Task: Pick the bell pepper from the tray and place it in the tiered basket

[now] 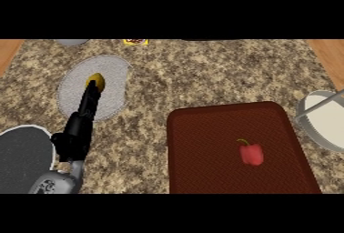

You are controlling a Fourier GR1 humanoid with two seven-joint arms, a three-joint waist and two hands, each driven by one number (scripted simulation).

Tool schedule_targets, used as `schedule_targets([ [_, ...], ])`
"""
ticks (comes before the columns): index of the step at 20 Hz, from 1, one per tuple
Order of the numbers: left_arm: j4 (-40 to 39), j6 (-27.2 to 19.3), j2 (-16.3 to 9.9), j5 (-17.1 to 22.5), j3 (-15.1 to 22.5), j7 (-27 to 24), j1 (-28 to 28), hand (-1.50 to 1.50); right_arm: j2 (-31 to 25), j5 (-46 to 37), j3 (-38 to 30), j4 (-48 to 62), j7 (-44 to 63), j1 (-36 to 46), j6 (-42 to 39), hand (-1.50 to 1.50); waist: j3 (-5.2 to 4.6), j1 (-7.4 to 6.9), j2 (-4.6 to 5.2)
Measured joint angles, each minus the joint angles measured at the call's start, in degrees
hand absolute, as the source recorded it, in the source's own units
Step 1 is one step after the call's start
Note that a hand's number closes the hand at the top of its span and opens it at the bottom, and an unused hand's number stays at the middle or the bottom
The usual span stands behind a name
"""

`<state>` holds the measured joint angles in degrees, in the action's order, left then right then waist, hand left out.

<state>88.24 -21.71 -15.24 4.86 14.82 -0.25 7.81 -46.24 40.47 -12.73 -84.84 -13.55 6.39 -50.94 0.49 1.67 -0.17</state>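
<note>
A red bell pepper point(252, 154) with a green stem lies on the dark red tray point(201, 150) at the lower right. Nothing is touching it. The tiered basket point(328, 122), pale and round with a grey rim and a thin bar across it, is cut off by the right edge just beyond the tray. My left hand point(79, 129) reaches up from the lower left, far from the pepper. Its straight fingers end at a yellow item point(98, 80) on a grey oval plate point(111, 98). My right hand does not show.
A dark round dish point(20, 159) with a white rim sits at the lower left beside my forearm. At the far edge are a grey object point(70, 42) and a small yellow packet point(134, 41). Speckled counter lies between plate and tray.
</note>
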Motion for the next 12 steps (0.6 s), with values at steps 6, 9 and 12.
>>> schedule_targets([
  [6,-0.6,-0.4,0.3,-0.3,-0.2,0.1,-0.2,0.00,-6.3,-17.2,-6.0,-14.6,-0.6,1.2,1.5,-1.50,-0.24,0.91,-0.49],
  [9,-0.7,-0.5,0.8,-0.4,-0.2,0.1,0.1,0.00,-6.1,-26.4,-7.1,-22.5,-1.9,-0.8,3.1,-1.50,-0.28,0.74,-0.39],
  [12,-0.4,-0.6,1.4,-1.1,0.5,0.4,0.1,0.00,-4.1,-35.1,-6.6,-29.7,-3.0,-4.6,5.1,-1.50,-0.33,0.17,-0.24],
])
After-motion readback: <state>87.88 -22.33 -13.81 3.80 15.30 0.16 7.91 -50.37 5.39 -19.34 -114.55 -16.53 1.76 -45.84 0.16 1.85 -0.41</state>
